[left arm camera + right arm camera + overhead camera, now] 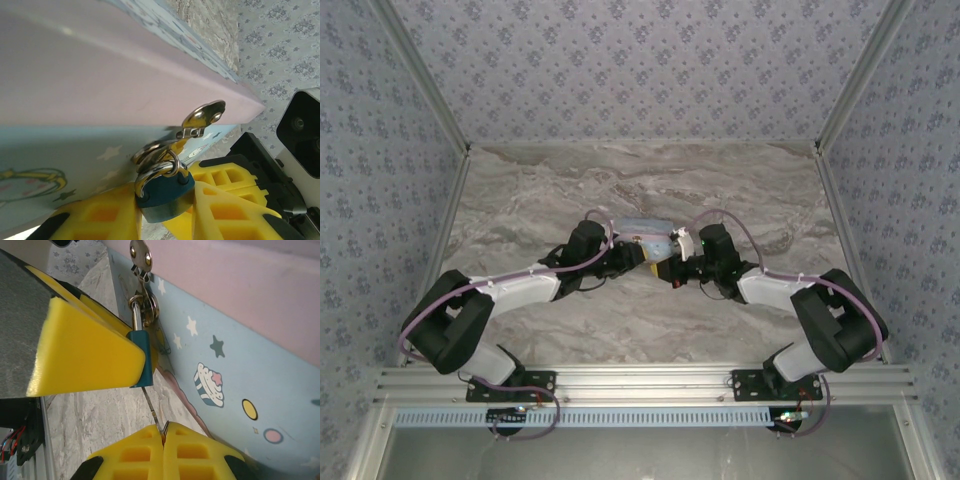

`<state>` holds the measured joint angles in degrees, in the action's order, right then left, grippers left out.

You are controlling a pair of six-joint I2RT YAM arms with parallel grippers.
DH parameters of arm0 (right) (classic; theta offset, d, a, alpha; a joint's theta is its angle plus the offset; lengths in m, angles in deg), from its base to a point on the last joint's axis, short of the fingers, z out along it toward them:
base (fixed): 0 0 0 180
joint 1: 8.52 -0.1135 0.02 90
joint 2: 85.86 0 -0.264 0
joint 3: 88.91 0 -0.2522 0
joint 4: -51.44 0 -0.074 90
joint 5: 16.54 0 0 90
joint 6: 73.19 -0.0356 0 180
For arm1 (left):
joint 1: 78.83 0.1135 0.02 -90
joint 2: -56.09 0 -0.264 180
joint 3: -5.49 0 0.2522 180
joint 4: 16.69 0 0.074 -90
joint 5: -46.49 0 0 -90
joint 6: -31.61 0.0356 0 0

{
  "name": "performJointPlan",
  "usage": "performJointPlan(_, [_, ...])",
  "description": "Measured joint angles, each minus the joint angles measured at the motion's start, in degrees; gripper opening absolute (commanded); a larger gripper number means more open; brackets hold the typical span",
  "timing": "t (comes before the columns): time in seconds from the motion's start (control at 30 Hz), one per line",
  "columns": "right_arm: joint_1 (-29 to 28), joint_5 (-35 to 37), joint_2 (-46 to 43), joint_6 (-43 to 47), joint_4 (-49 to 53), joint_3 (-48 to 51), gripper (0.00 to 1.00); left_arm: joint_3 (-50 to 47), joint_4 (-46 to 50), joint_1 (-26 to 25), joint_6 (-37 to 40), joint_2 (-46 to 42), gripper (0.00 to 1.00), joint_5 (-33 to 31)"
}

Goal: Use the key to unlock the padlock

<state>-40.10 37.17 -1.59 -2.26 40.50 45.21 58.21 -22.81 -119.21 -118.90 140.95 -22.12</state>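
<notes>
Robot lab test cell — marble-look tabletop, floral-print wall panels closing three sides, aluminium rail along the near edge carrying the left arm and right arm — loose cabling at the bases.

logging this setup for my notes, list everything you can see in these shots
tin: one, pale blue with a pink lid, middle of the table
latch: one, silver, on the tin's front edge
padlock: one, teal with a silver shackle, hanging from the latch ring
key: one, thin grey metal, tip at the padlock's underside
table: one, grey marble, under everything
walls: three, grey-blue patterned paper, around the table
left arm and right arm: two, black and white, meeting at the tin
left jaws: one pair, yellow pads, shut on the padlock
right jaws: one pair, yellow pads, shut on the key
</notes>
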Motion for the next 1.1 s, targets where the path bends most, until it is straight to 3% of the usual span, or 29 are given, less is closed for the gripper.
performJointPlan(0.57, [-0.87,2.12,-0.09,-0.28,2.14,-0.11,0.0,0.0,-0.92,-0.02,0.02,1.53,0.26,0.5])
performJointPlan(1.1, [-1.09,1.75,-0.07,-12.9,-0.76,0.46,0.0,0.0,-3.78,0.0,-0.11,2.51,0.26,0.04])
